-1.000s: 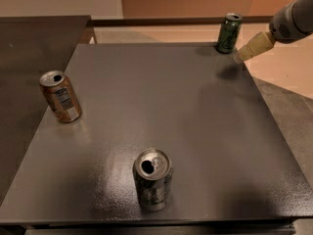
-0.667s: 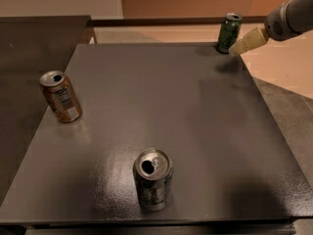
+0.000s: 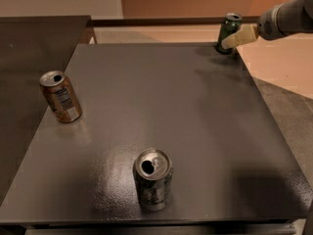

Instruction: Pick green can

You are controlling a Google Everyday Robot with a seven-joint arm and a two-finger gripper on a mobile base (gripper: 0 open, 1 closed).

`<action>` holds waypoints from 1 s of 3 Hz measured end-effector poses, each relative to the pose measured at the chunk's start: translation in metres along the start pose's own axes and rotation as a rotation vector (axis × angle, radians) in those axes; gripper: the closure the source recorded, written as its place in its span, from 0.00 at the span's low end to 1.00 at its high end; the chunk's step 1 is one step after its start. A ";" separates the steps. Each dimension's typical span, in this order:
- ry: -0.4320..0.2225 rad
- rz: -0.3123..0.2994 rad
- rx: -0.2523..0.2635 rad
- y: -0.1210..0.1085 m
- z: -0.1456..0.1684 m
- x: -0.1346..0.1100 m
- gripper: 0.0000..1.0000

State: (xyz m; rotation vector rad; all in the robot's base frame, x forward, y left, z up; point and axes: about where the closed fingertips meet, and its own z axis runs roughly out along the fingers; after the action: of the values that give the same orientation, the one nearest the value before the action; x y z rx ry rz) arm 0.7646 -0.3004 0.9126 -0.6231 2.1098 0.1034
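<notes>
The green can (image 3: 230, 26) stands upright at the far right corner of the dark table (image 3: 161, 97). It is slim and dark green with a silver top. My gripper (image 3: 232, 40) comes in from the upper right on a grey arm (image 3: 288, 17). Its pale tip lies across the can's lower right side, at the can. The can still rests on the table.
An orange-brown can with a white label (image 3: 60, 96) stands at the left edge. A dull grey-olive can (image 3: 153, 178) stands near the front edge. A second dark surface (image 3: 29, 48) adjoins on the left. Floor lies beyond the table's right edge.
The gripper has moved left toward the green can and now overlaps its side. The three cans have not moved.
</notes>
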 end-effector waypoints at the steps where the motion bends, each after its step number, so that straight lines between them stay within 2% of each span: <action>1: -0.067 0.057 0.012 -0.006 0.013 -0.001 0.00; 3: -0.155 0.087 0.001 -0.012 0.040 -0.012 0.00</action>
State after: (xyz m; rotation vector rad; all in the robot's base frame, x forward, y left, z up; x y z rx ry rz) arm 0.8057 -0.2937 0.9010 -0.5059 1.9861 0.1934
